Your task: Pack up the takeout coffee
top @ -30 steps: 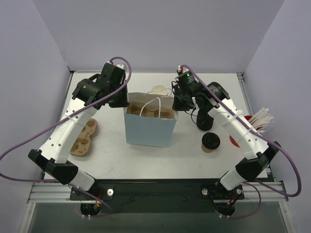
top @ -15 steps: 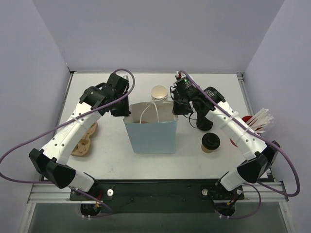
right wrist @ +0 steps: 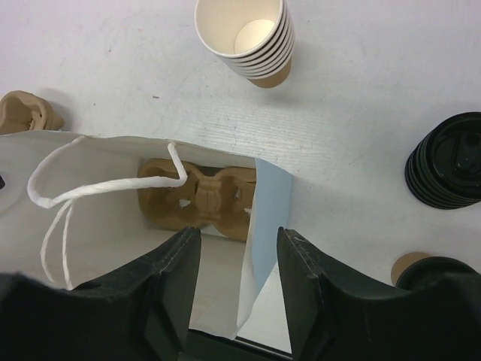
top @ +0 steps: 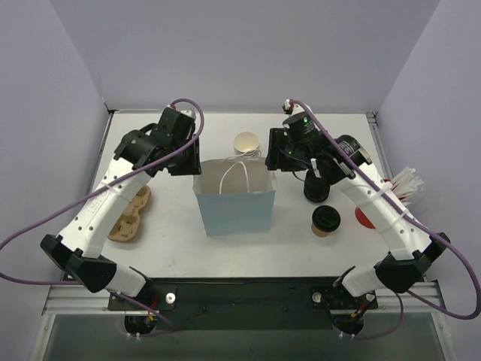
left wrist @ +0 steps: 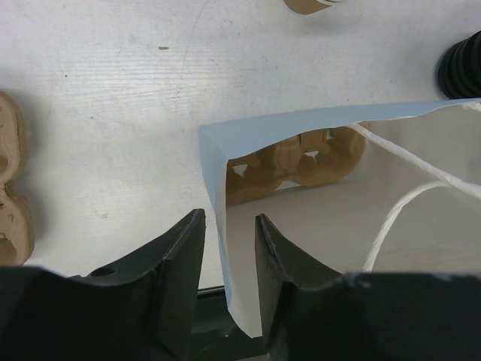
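The takeout coffee, a tan cup with a black lid, stands on the table right of the pale blue paper bag. It also shows at the lower right corner of the right wrist view as the takeout coffee. My left gripper is open astride the bag's left wall, the paper loose between the fingers. My right gripper is open astride the bag's right wall. A brown pulp cup carrier lies on the bag's floor, under the white string handles.
A stack of lidless tan cups stands behind the bag. A stack of black lids sits behind the coffee. Another pulp carrier lies at the left. White stirrers and a red object are at the right edge.
Both grippers have gone from shut on the bag's top edges to open. The bag has shifted slightly right and now stands squarely upright with its mouth spread.
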